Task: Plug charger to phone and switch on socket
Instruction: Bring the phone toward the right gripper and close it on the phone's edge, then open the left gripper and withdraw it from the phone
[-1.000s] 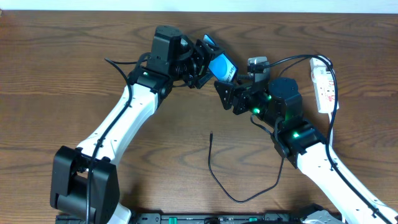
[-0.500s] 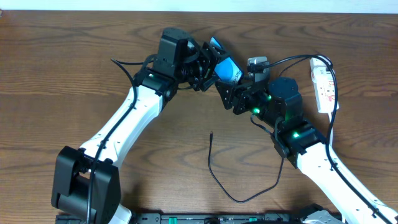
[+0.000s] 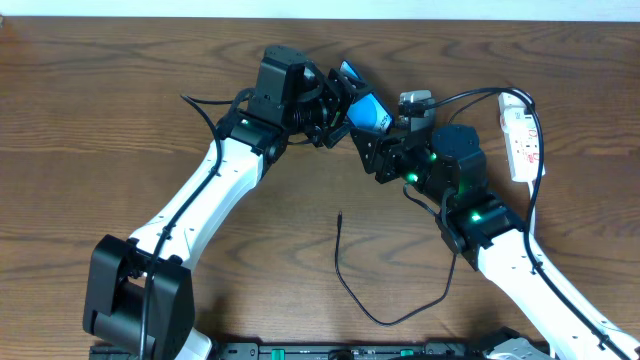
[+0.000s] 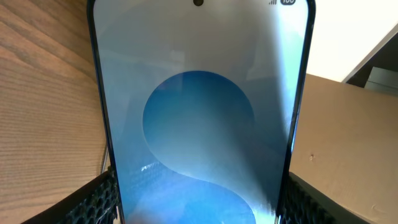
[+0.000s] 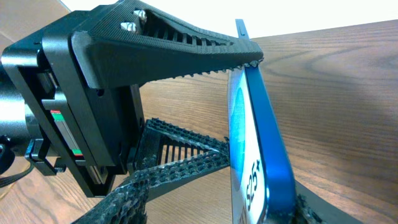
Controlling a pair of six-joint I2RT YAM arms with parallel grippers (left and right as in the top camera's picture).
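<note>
Blue phone [image 5: 252, 143] clamped in left fingers [image 5: 186, 43] — right-wrist view; right fingers' [image 5: 118, 202] state unclear.

The phone [image 4: 199, 124] is blue, the charger [image 3: 338, 250] black.

- Phones: one phone [image 3: 365, 108], in the upper middle of the frame.
- Charger cables: one charger [image 3: 337, 245], thin and black, in the lower middle.
- Power strips: one socket [image 3: 518, 150], white, near the right edge.
- Robot arms: two, the left arm [image 3: 200, 200] and the right arm [image 3: 520, 262].
- Tools: two, the left tool [image 3: 343, 100] and the right tool [image 3: 375, 137], both in the upper middle.
- Tabletops: one wooden tabletop [image 3: 90, 90].
</note>
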